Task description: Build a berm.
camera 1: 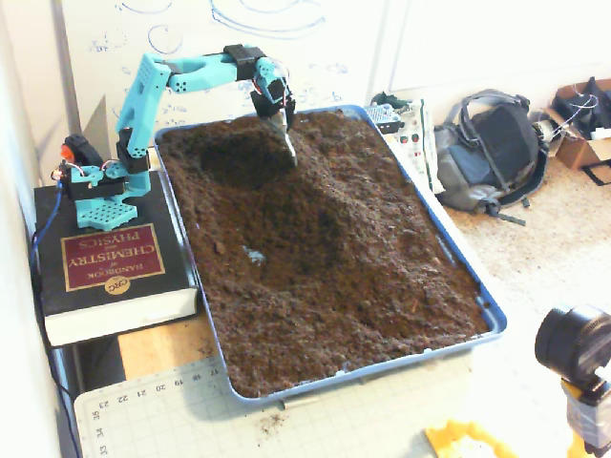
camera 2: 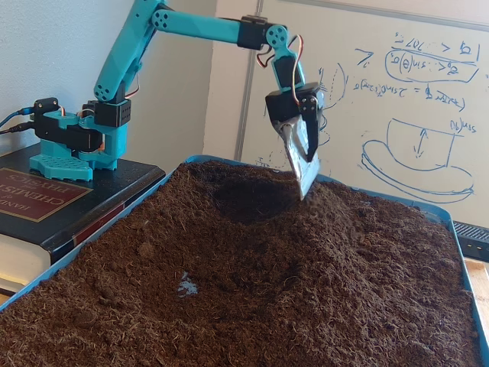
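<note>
Broadly, one blue tray (camera 1: 477, 298) holds soil edge to edge; one berm (camera 1: 329, 186) (camera 2: 359, 229) rises centre-far, right of a dug hollow (camera 1: 239, 157). One gripper (camera 1: 287, 143) (camera 2: 304, 177) reaches down to the berm; jaw state unclear.

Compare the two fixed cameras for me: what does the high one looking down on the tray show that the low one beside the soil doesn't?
Only the high fixed view shows the whole blue tray, a backpack on the floor, the cutting mat and a camera at lower right.

Only the low fixed view shows the whiteboard sketches clearly and the berm in profile.

Both show the teal arm's pincer down at the right edge of a scooped hollow, and the chemistry handbook under the base.
</note>
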Tool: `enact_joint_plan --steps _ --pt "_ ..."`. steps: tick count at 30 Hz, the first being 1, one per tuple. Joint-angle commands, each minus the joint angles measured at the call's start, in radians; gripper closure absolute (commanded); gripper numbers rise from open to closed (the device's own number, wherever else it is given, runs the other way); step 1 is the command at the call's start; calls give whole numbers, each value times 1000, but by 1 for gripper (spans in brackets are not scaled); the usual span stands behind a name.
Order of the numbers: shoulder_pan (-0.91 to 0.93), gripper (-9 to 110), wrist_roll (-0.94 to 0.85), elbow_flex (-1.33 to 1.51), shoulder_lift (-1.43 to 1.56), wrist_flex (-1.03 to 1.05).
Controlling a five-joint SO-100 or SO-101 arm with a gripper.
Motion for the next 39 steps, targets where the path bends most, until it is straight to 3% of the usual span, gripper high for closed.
enact_joint_plan --steps 1,13,19,30,39 --pt "69 101 -46 -124 202 -8" --pt "84 101 -121 482 339 244" --pt "94 101 -118 678 344 255" --pt "149 101 -135 689 189 100" --pt "160 101 -135 497 66 52"
